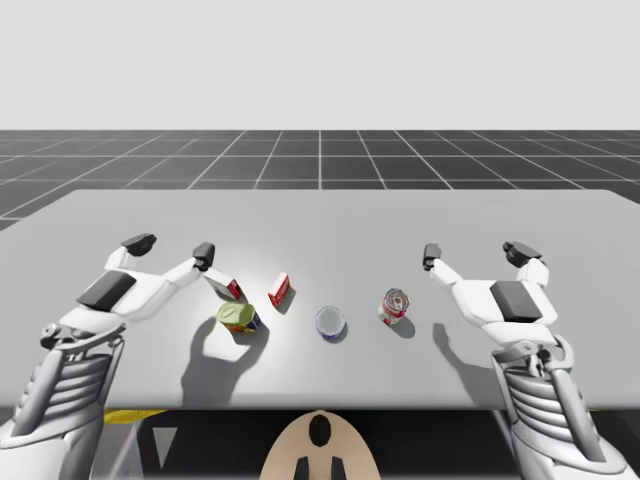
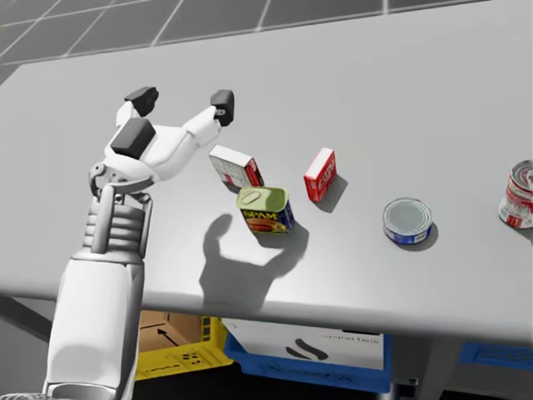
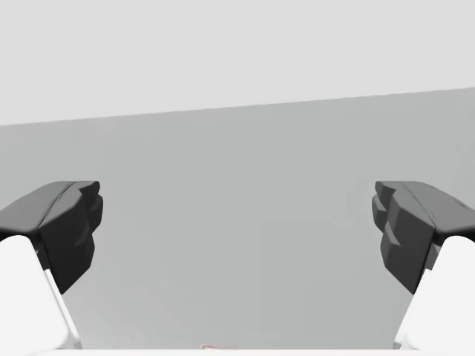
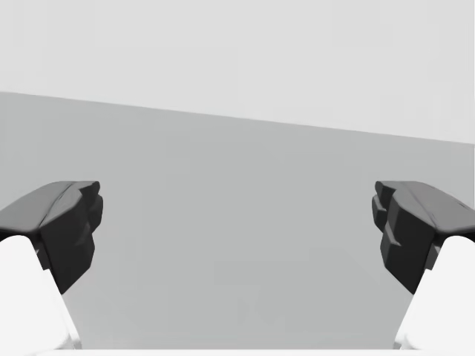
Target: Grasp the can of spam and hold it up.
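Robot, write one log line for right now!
left gripper: open, empty | right gripper: open, empty | blue-yellow rectangular can: on table, ungrasped

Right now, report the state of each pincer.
Left pincer: open, holding nothing.
Right pincer: open, holding nothing.

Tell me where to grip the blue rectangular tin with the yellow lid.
On the blue rectangular tin, take the flat side walls below the lid, probably from above with the open left claw: it stands upright, and a white-and-red box lies close behind.
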Action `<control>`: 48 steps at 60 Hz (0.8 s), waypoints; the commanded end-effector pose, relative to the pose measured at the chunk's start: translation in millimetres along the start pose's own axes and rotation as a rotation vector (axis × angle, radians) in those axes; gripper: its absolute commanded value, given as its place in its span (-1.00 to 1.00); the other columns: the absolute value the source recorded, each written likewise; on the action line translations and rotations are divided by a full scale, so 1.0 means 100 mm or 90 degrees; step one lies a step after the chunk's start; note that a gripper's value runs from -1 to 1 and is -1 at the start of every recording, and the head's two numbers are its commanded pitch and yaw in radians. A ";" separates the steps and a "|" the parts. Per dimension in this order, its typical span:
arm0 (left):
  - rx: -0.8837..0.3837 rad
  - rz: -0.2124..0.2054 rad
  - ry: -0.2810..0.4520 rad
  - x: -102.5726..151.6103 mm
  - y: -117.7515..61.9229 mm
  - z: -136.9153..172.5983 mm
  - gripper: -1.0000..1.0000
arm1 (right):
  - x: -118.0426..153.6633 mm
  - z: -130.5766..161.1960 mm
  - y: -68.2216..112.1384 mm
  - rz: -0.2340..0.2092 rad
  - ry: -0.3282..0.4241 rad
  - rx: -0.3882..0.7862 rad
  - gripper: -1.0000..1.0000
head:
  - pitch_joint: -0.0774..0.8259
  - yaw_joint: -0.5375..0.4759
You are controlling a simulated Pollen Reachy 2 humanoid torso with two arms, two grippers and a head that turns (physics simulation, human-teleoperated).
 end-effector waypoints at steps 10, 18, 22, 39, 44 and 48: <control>0.027 0.030 0.057 0.20 -0.15 0.27 -1.00 | -0.04 -0.02 0.02 0.009 0.008 0.004 -1.00 | 0.77 0.63; 0.020 0.036 0.084 0.28 -0.22 0.52 -1.00 | -0.05 -0.03 0.03 0.012 0.010 0.007 -1.00 | 0.77 0.64; 0.006 0.036 0.109 0.26 -0.27 0.66 -1.00 | -0.05 -0.03 0.03 0.012 0.011 0.008 -1.00 | 0.77 0.65; -0.042 0.037 0.201 0.02 -0.37 1.07 -1.00 | -0.06 -0.03 0.03 0.016 0.013 0.012 -1.00 | 0.78 0.69; -0.042 0.035 0.202 -0.12 -0.42 1.12 -1.00 | -0.06 -0.03 0.03 0.016 0.014 0.012 -1.00 | 0.78 0.69; -0.053 0.037 0.213 -0.26 -0.47 1.14 -1.00 | -0.06 -0.03 0.04 0.015 0.014 0.012 -1.00 | 0.79 0.70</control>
